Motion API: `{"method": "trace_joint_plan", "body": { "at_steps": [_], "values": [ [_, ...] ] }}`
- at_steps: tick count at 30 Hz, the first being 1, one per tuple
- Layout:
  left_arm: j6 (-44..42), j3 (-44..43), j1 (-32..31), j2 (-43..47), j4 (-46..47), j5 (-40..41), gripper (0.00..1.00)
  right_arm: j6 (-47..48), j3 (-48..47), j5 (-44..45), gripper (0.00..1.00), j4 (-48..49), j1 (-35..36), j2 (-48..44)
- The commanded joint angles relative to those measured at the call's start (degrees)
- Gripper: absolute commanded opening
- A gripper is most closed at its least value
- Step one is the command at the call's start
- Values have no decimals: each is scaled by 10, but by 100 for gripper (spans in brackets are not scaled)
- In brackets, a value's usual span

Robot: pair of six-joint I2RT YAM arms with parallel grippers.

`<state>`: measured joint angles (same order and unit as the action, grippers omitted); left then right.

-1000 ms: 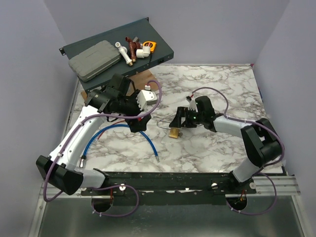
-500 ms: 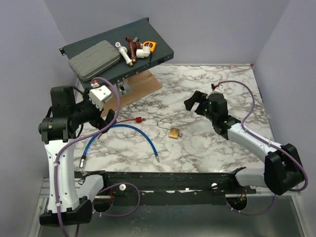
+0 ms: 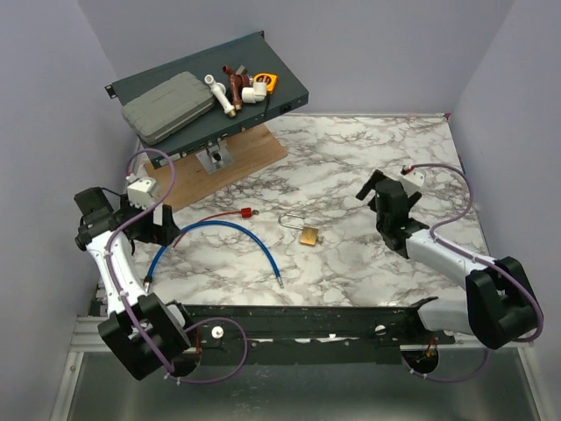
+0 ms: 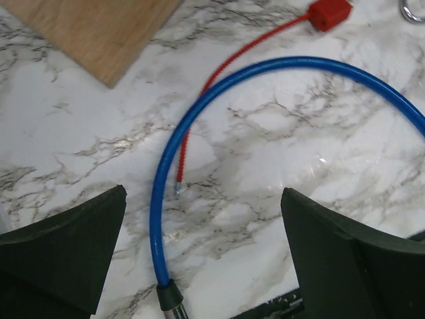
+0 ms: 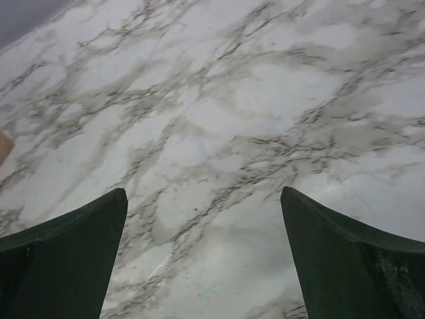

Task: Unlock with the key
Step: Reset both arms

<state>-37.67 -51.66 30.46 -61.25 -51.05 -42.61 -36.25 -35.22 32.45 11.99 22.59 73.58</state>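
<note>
A brass padlock [image 3: 308, 235] with a silver shackle [image 3: 292, 219] lies on the marble table near the middle. A sliver of that shackle [image 4: 412, 9] shows at the top right corner of the left wrist view. The key sticks out of the padlock's right end. My left gripper [image 3: 163, 226] [image 4: 204, 196] hangs open over the table's left side, above the blue cable, far from the padlock. My right gripper [image 3: 379, 188] [image 5: 204, 193] is open over bare marble to the right of the padlock. Nothing sits between either pair of fingers.
A blue cable [image 3: 237, 230] [image 4: 199, 113] curves left of the padlock. A thin red cable with a red block [image 3: 248, 212] [image 4: 330, 13] lies above it. A wooden board [image 3: 230, 167] and a dark panel [image 3: 289, 88] with a grey case [image 3: 166, 107] and pipe fittings stand at the back left.
Both arms have drawn back from the table's middle. The right gripper left the padlock and swung right; the left arm swung out to the left edge. The padlock stayed put.
</note>
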Motion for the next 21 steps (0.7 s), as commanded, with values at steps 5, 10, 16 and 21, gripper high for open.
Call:
{"method": "trace_joint_plan", "body": {
  "at_steps": [5,10,16,21],
  "values": [
    [243,130,46,3,437,-10,98,105,47,208,100,170,-8,-5],
    [363,178,36,-20,612,60,98,128,94,227,100,244,-38,-1],
    [420,192,5,-31,681,55,98,159,152,226,100,323,-49,4],
    [496,189,-104,-30,670,244,98,203,169,207,100,393,-70,40]
  ]
}}
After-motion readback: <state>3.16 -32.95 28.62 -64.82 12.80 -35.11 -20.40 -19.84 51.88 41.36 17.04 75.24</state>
